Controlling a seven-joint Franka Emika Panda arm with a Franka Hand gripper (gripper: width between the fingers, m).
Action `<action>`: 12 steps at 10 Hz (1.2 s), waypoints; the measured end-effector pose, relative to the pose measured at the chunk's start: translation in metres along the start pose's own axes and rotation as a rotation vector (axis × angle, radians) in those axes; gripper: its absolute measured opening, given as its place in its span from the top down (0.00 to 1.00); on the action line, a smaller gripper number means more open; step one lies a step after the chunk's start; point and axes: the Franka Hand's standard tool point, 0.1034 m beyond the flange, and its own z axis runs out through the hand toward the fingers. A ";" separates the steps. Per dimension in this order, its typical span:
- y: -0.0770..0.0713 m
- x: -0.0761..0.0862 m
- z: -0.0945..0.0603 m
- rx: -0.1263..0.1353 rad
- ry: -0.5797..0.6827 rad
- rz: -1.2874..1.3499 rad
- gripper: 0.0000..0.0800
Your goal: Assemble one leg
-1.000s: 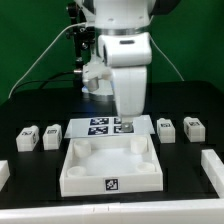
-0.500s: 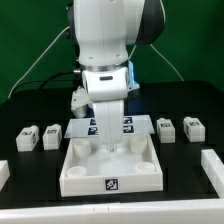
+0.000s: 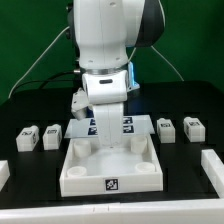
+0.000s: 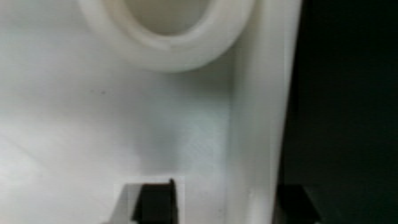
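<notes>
Gripper [image 4: 222, 205] partly open, straddling the white panel's [image 3: 85, 182] back wall, holding nothing.

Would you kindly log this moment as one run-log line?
end effector: low at panel far wall | jaws: state unclear | legs: four loose on table, none fitted

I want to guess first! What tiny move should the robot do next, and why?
Probably close the gripper on the white panel's far wall. Its open fingers seem to straddle that wall and hold nothing, while the legs lie on the table.
</notes>
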 end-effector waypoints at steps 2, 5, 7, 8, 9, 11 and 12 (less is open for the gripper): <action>0.001 0.000 -0.001 -0.005 0.000 0.001 0.93; 0.002 0.000 -0.001 -0.008 0.000 0.002 0.93; 0.002 0.000 -0.001 -0.009 0.000 0.002 0.93; 0.002 0.000 -0.001 -0.009 0.000 0.002 0.93; 0.003 0.001 -0.001 -0.010 0.000 0.005 0.92; 0.021 0.025 -0.007 -0.034 0.009 0.011 0.92; 0.037 0.039 -0.009 -0.042 0.015 0.008 0.92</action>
